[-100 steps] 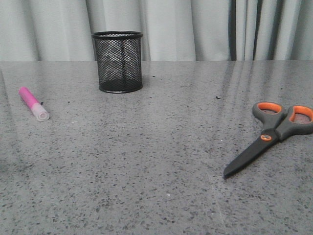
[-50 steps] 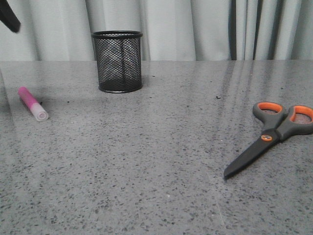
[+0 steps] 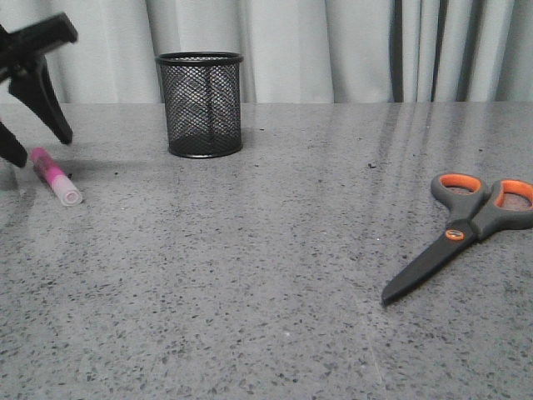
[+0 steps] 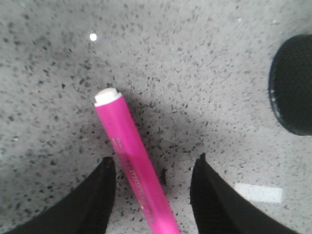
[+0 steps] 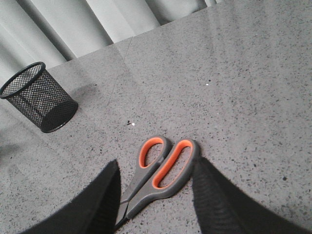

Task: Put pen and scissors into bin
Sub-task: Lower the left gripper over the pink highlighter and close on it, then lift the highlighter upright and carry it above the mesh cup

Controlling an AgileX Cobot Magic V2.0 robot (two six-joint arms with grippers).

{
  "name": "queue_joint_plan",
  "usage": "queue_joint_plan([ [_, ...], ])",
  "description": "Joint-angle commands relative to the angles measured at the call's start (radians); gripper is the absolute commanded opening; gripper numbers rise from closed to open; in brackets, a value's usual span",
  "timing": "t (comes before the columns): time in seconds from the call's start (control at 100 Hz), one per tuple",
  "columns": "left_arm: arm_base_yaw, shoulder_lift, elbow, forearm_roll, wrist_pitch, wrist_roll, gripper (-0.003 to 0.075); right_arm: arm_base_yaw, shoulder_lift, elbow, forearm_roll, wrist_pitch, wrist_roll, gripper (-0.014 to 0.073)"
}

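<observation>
Nothing is binned yet: the pen [image 3: 57, 176] and scissors [image 3: 463, 227] lie on the table, the bin [image 3: 201, 105] holds neither. The left gripper [image 3: 35, 148] hangs part open and empty over the pen; the right gripper [image 5: 155, 204] is likewise part open and empty, held back from the scissors.

My left gripper [image 3: 35, 148] hangs spread over the pen [image 3: 57, 176], 1 finger [image 4: 95, 195] on each side, with bare table [image 3: 266, 275] around it. The bin [image 3: 201, 104] stands near, its mouth unobstructed. My right gripper [image 5: 153, 195] is held back from the scissors [image 5: 158, 168], which lie flat, well apart from the bin.
</observation>
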Motion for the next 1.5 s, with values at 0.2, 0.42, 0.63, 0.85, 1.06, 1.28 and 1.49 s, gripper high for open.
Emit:
queue_joint_plan([
  [0.2,-0.071,0.037,-0.035,0.052,-0.043,-0.055,0.0316,0.002,0.015,-0.038,-0.011,-0.054,-0.004,0.0309],
  [0.42,-0.073,0.066,-0.035,0.075,0.008,-0.055,0.026,0.002,0.015,-0.038,-0.011,-0.009,-0.004,0.0309],
  [0.63,-0.073,0.116,-0.035,0.123,0.144,-0.019,0.0039,0.002,0.015,-0.038,-0.011,-0.009,-0.004,0.0309],
  [0.85,-0.073,0.097,-0.037,0.123,0.131,0.112,-0.0019,0.002,0.015,-0.038,-0.011,-0.007,-0.004,0.0309],
  [1.06,-0.083,-0.117,-0.047,0.032,-0.257,0.255,-0.0019,0.002,0.015,-0.038,-0.011,-0.006,-0.004,0.0309],
  [1.28,-0.199,-0.279,-0.047,-0.289,-0.646,0.548,-0.0018,0.002,0.015,-0.038,-0.011,-0.039,-0.004,0.0309],
  [1.49,-0.353,-0.228,-0.047,-0.325,-0.84,0.562,-0.0018,0.002,0.016,-0.038,-0.011,-0.067,-0.004,0.0309],
])
